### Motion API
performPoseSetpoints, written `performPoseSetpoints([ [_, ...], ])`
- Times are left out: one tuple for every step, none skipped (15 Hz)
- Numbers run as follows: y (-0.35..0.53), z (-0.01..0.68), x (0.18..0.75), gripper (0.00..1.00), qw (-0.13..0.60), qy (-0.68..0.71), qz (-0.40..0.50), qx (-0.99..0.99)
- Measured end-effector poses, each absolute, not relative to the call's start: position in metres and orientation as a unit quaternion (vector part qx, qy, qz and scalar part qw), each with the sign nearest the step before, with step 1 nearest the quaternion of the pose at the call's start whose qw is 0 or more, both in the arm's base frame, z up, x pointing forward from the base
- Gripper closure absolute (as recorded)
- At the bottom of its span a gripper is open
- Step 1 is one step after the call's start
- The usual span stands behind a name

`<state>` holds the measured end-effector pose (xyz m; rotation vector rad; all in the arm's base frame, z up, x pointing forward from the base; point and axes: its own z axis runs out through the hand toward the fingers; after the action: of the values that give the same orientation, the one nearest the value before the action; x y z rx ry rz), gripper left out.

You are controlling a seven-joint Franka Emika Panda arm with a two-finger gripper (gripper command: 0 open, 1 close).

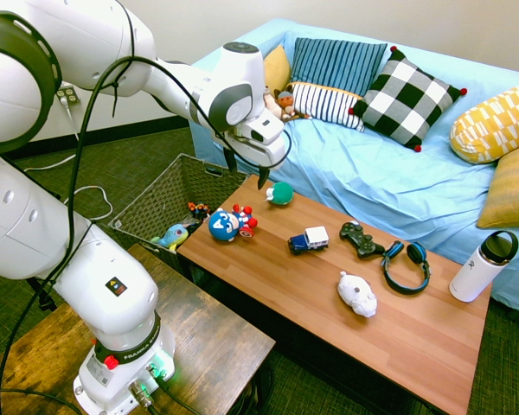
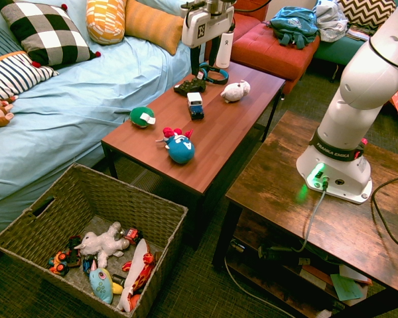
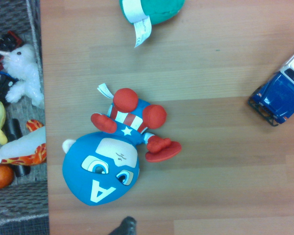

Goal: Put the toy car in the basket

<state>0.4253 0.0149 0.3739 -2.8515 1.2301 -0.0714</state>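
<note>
The toy car (image 1: pixel 309 240), a small truck with a dark blue cab and white boxy rear, stands on its wheels near the middle of the wooden coffee table (image 1: pixel 398 337). It also shows in the second exterior view as the toy car (image 2: pixel 195 105) and at the edge of the wrist view as the toy car (image 3: pixel 281 93). My gripper (image 1: pixel 246 170) hangs open and empty above the table's end nearest the basket, well apart from the car and over a round blue figure toy. The woven basket (image 1: pixel 156 197) sits on the floor off that table end, holding several toys; its rim (image 2: pixel 119 182) is wide open.
On the table lie the round blue-red-white figure (image 1: pixel 229 223), a green plush (image 1: pixel 280 193), a black game controller (image 1: pixel 361 239), blue headphones (image 1: pixel 406 259), a white plush (image 1: pixel 356 294) and a white bottle (image 1: pixel 484 265). A blue-covered sofa (image 1: pixel 389 173) with pillows runs behind.
</note>
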Motion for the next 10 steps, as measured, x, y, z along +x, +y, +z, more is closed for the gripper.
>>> performPoseSetpoints([
  [0.015, 0.373, 0.426, 0.00, 0.017, 0.396, -0.022, -0.918],
  [0.014, 0.372, 0.426, 0.00, 0.017, 0.397, -0.020, -0.917],
  [0.012, 0.372, 0.428, 0.00, 0.018, 0.400, -0.018, -0.916],
  [0.007, 0.370, 0.431, 0.00, 0.020, 0.404, -0.015, -0.914],
  [-0.002, 0.366, 0.435, 0.00, 0.022, 0.412, -0.011, -0.911],
  [-0.014, 0.363, 0.440, 0.00, 0.024, 0.421, -0.008, -0.907],
  [-0.028, 0.358, 0.447, 0.00, 0.027, 0.434, -0.004, -0.901],
  [-0.043, 0.352, 0.455, 0.00, 0.030, 0.446, 0.002, -0.894],
  [-0.057, 0.344, 0.464, 0.00, 0.034, 0.459, 0.011, -0.888],
  [-0.070, 0.333, 0.474, 0.00, 0.037, 0.470, 0.022, -0.881],
])
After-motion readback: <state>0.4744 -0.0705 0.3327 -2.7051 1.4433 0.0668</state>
